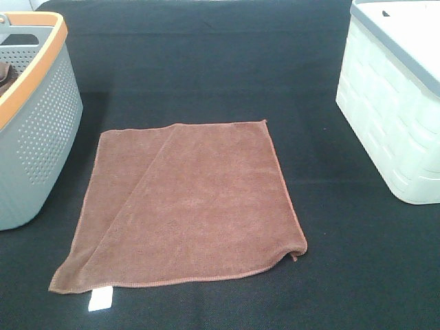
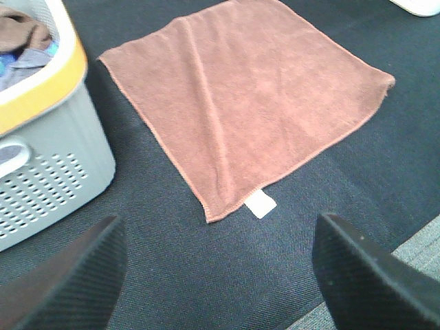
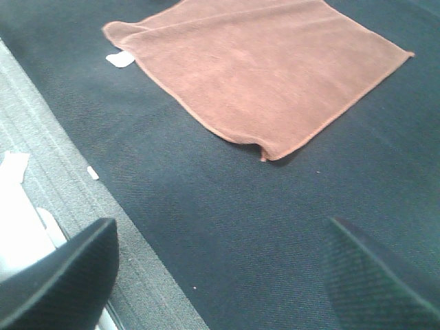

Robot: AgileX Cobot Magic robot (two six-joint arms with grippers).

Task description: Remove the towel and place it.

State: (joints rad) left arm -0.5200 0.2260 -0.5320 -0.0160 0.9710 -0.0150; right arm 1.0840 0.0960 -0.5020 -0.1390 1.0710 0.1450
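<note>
The reddish-brown towel [image 1: 189,203] lies flat on the black table cloth, with a raised diagonal crease across it and a small white tag [image 1: 100,298] at its near left corner. It also shows in the left wrist view [image 2: 247,96] and the right wrist view [image 3: 265,72]. My left gripper [image 2: 220,275] is open and empty, held above the table short of the towel's tag corner. My right gripper [image 3: 220,275] is open and empty near the table's front edge, short of the towel's near right corner. Neither gripper shows in the exterior view.
A grey perforated basket with an orange rim [image 1: 34,117] stands at the left and holds clothes [image 2: 24,38]. A white basket with a grey rim [image 1: 395,103] stands at the right. A grey strip [image 3: 75,213] runs along the table's front edge.
</note>
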